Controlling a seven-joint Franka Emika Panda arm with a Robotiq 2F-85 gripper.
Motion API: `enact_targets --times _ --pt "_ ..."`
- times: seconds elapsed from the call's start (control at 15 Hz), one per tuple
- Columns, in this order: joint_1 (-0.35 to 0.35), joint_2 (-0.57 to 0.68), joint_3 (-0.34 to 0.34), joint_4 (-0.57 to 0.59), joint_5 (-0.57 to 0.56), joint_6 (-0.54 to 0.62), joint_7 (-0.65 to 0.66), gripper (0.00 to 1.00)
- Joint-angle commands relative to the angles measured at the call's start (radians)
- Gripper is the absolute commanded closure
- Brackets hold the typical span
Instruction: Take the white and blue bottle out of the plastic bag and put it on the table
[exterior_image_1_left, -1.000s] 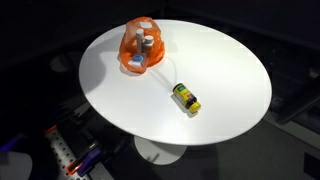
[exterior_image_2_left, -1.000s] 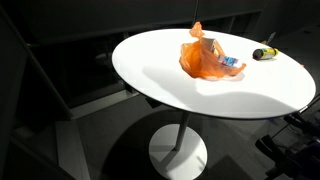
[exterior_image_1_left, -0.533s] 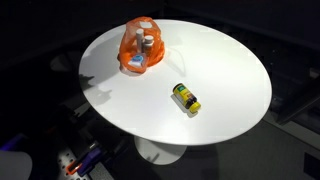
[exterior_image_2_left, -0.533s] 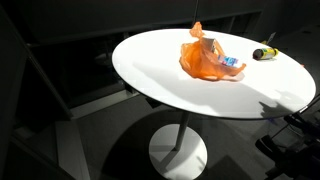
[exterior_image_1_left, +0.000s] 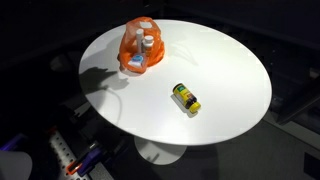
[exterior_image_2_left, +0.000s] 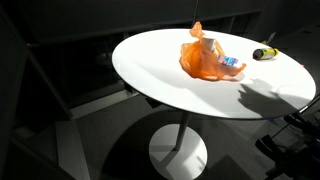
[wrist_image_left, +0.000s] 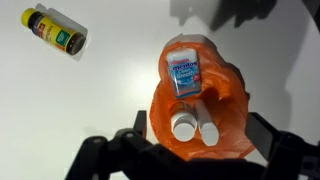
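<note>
Pincer (wrist_image_left: 197, 128) fingers are standing wide apart at the bottom of the wrist view, their bases cut off by the frame edge, flanking a crinkled orange plastic bag (wrist_image_left: 228, 95). The white and blue bottle (wrist_image_left: 185, 75) is lying in the bag's open mouth, just beyond the fingertips. Nearer them, a round white cap and a long white tube are showing. A yellow-labelled bottle (wrist_image_left: 55, 30) is lying well apart on the smooth, round white desk (wrist_image_left: 110, 90).

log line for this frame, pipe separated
phase: pre-grasp | end effector: open, over orange bag | white and blue bottle: in bag | yellow bottle: lying on table
</note>
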Motion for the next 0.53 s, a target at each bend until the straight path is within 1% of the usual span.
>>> enact_targets --times 0.0,0.33,0.47 --pt "0.002 0.011 -0.002 0.013 0.000 -0.002 -0.002 0.00" --pt "0.001 0.020 -0.003 0.034 0.000 -0.005 -0.008 0.00" --pt "0.004 0.039 -0.001 0.030 0.000 0.029 -0.035 0.00"
